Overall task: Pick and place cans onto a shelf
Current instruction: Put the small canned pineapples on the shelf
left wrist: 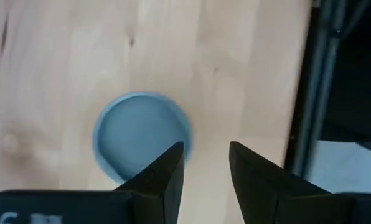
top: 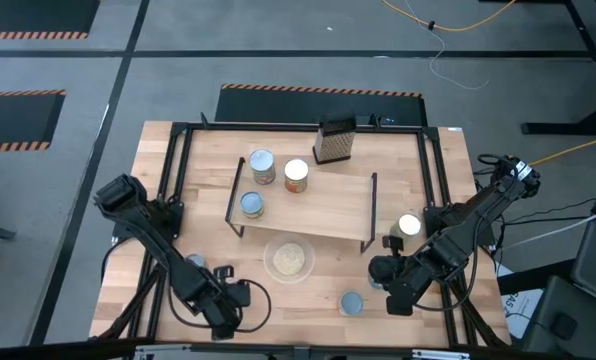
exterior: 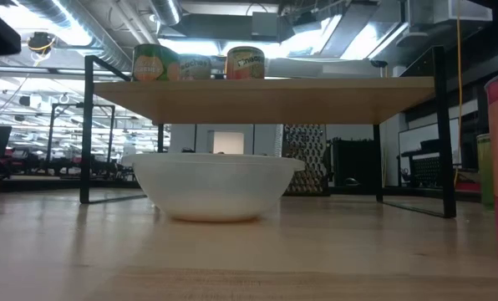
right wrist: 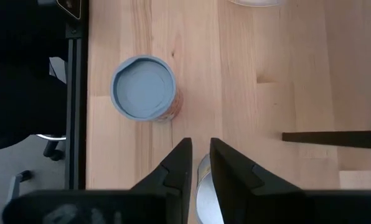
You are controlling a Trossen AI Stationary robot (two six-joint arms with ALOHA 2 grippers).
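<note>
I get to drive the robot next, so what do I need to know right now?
Left gripper: open and empty, beside a blue-topped can on the table.
Right gripper: raised over the table, right of the shelf, near a second blue-topped can.
Done: three cans stand on the shelf.
Left: the table cans, including a shiny-topped can by the shelf's right end.

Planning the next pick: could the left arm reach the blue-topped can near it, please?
Probably yes: the left gripper hovers right by the blue-topped can, jaws open, with only bare tabletop between them.
</note>
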